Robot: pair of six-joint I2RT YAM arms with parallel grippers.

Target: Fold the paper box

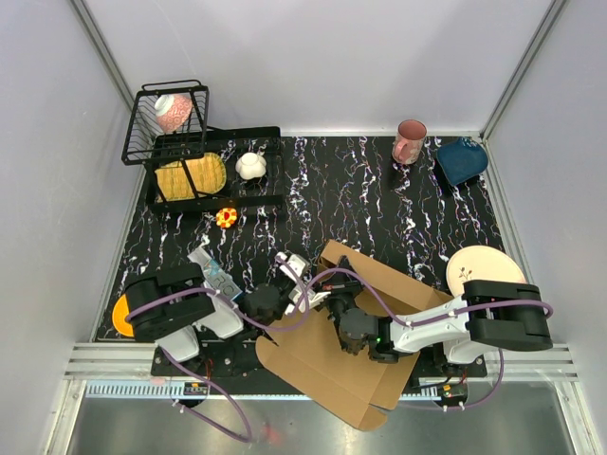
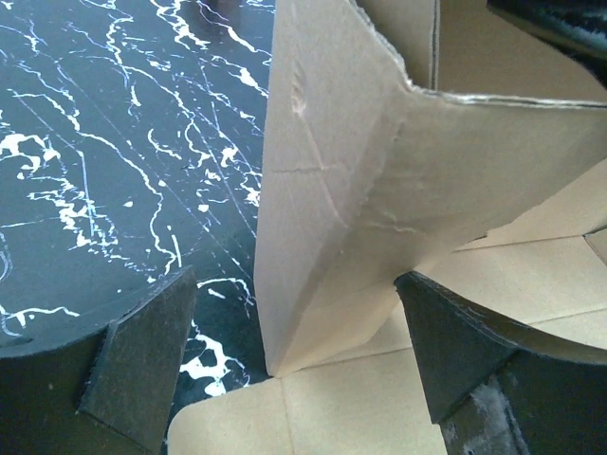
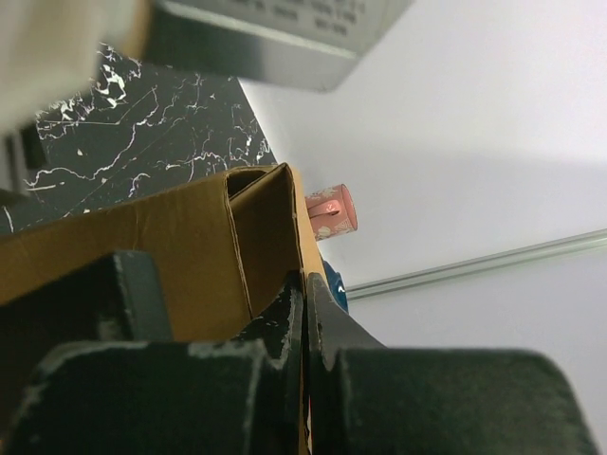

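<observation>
The left hand stood released, straddling a raised flap of the paper box, which lay half-formed at the bench's near edge. The right hand was clenched on a side wall. The wall-raising step seemed underway; next, that flap probably needed folding inward.

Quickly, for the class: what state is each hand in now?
Left hand: open, straddling a raised flap of the paper box.
Right hand: closed, pinching the paper box's wall.

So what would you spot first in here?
The big brown cardboard box, half folded, at the near edge of the black marbled table. The right fingers pinch one raised wall, while the left fingers stand open around an upright flap.
</observation>
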